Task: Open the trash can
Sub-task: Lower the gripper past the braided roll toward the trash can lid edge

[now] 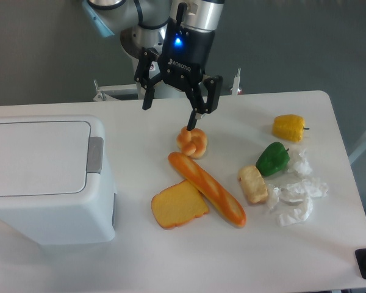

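Nearest, at left front of table (pixel 171 256): bin (pixel 49 183), lid (pixel 36 157) flat and shut, long axis running left-right, grey latch (pixel 95 154) facing right toward the food. Well apart from it, up above croissant (pixel 193 141): gripper (pixel 174 110), fingers spread, holding nothing. Judged as the approach step; calls next for swinging left and catching the latch edge to lift
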### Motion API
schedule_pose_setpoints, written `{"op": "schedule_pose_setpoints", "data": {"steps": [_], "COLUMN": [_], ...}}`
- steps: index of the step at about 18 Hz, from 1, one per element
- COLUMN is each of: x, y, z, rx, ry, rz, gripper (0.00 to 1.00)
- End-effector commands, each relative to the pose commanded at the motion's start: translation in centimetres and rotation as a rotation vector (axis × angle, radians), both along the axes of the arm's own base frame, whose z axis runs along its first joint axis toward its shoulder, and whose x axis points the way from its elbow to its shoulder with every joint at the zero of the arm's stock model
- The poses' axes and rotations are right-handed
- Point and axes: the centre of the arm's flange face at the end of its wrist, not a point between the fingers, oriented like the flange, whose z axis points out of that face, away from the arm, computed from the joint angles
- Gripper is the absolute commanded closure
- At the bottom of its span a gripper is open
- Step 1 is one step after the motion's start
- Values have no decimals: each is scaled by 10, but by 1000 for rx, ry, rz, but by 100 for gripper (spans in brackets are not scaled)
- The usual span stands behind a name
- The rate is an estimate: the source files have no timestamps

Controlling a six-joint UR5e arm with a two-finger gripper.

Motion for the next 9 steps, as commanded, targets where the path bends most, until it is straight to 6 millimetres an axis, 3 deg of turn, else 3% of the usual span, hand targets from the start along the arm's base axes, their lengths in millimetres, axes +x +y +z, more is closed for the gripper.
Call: {"op": "schedule_pose_setpoints", "data": {"steps": [9], "x": [12], "y": [23], "z": [-10], "rx": [12], "ry": [-133], "rz": [108], "gripper": [0]}}
